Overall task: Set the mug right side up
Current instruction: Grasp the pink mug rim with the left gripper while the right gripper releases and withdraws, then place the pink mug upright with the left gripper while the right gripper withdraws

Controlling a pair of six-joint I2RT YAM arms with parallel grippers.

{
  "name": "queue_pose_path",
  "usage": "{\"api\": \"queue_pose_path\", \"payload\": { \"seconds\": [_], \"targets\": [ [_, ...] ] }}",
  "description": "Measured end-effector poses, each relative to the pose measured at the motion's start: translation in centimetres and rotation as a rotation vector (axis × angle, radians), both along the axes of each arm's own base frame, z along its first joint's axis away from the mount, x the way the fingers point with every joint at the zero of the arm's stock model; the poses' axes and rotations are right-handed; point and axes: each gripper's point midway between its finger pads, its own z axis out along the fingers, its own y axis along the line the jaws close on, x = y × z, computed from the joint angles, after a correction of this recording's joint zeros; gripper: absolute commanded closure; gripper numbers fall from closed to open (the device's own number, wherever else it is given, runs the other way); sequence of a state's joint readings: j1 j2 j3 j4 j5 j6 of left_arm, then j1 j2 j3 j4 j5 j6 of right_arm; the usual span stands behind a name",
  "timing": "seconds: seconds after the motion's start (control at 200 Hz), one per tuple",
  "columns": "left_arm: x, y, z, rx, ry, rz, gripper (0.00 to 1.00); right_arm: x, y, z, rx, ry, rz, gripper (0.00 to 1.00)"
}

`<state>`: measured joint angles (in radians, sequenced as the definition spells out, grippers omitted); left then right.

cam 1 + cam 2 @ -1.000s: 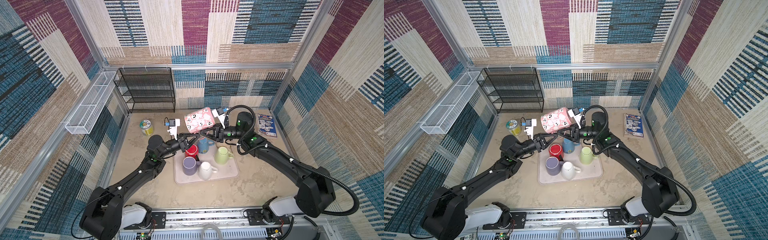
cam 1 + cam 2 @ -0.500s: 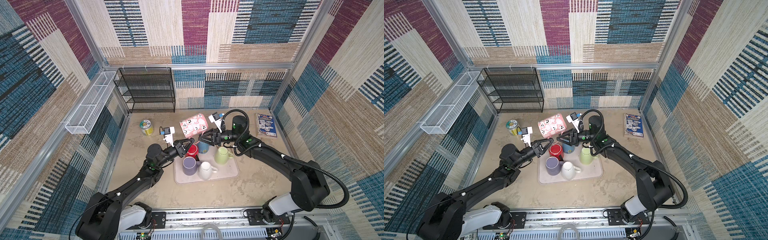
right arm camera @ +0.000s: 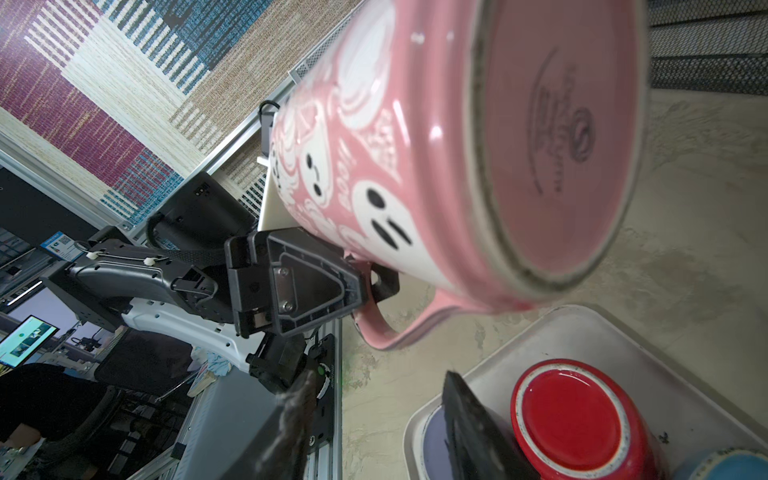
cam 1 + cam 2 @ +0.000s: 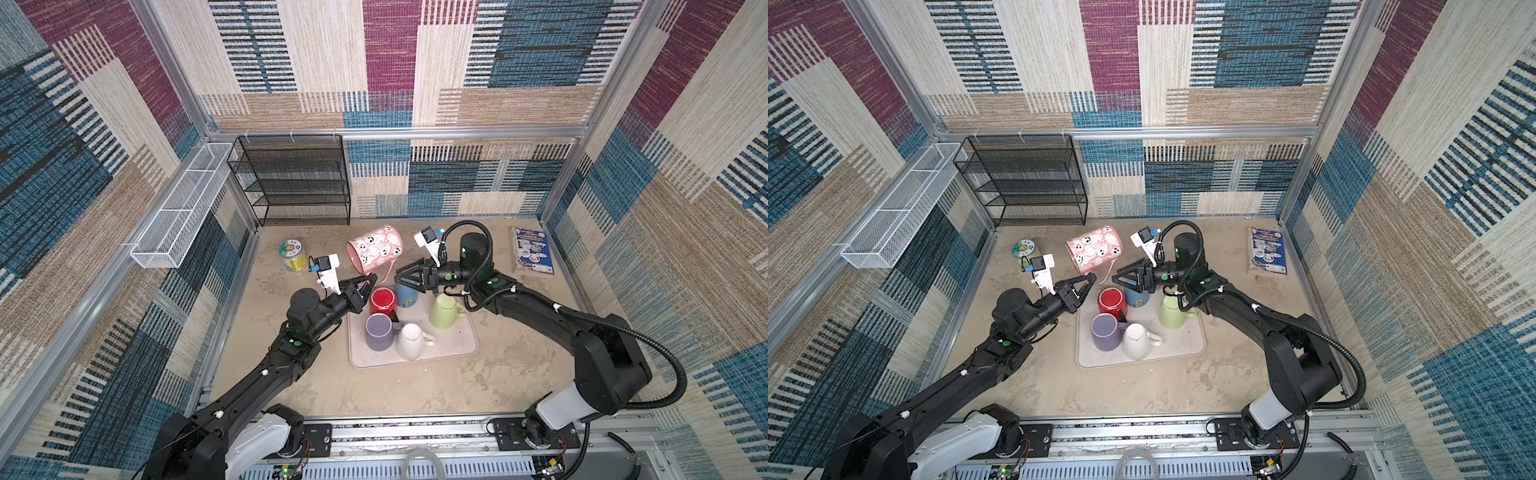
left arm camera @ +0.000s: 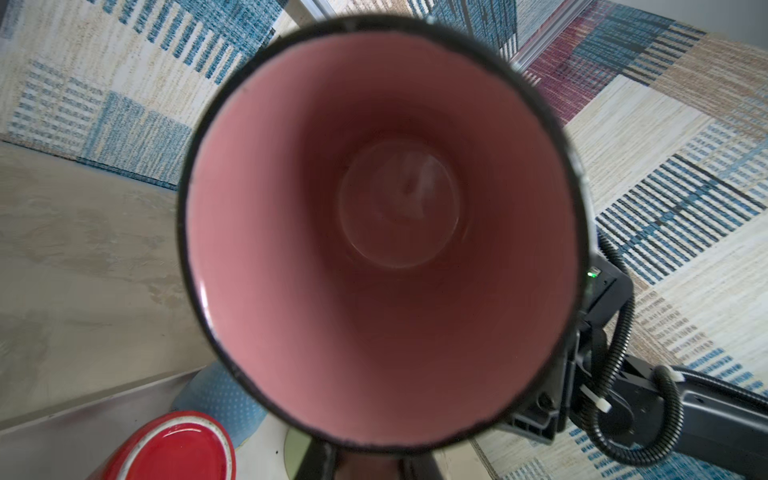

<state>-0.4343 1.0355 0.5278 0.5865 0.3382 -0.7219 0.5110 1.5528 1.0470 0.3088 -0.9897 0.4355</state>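
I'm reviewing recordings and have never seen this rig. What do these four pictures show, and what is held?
Two black robot arms are mounted at the near edge of the table. Two pictures come from a paired camera overhead; the other two from cameras on the arms' wrists. The left tool pinches the handle of the pink mug, held in the air on its side; that arm's camera looks straight into it. The right tool is open and empty, close to the handle. The tray holds a red mug, a blue mug, a green mug, a purple mug and a white mug. A jar, a packet and a black wire rack sit behind.
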Motion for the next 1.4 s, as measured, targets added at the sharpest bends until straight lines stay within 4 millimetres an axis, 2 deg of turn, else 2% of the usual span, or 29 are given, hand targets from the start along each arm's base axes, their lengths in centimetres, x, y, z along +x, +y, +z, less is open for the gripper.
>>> {"api": "queue_pose_path", "payload": {
  "seconds": [0.205, 0.656, 0.892, 1.072, 1.402],
  "targets": [
    [1.3, 1.2, -1.3, 0.09, 0.087, 0.094, 1.0, 0.1, 0.0, -0.1, -0.004, -0.016, -0.005, 0.48],
    [5.0, 3.3, -1.3, 0.299, 0.245, 0.239, 1.0, 0.6, -0.9, 0.5, -0.029, -0.043, -0.097, 0.48],
    [8.3, 4.4, -1.7, 0.462, 0.342, 0.288, 1.0, 1.5, -2.3, 0.5, -0.085, -0.052, -0.233, 0.49],
    [10.6, 5.4, -3.6, 0.587, 0.434, 0.326, 1.0, 1.8, -3.7, -0.3, -0.128, -0.054, -0.323, 0.49],
    [14.0, 5.5, -8.1, 0.755, 0.507, 0.334, 1.0, 1.8, -4.8, -1.8, -0.169, -0.048, -0.385, 0.49]
  ]
}}
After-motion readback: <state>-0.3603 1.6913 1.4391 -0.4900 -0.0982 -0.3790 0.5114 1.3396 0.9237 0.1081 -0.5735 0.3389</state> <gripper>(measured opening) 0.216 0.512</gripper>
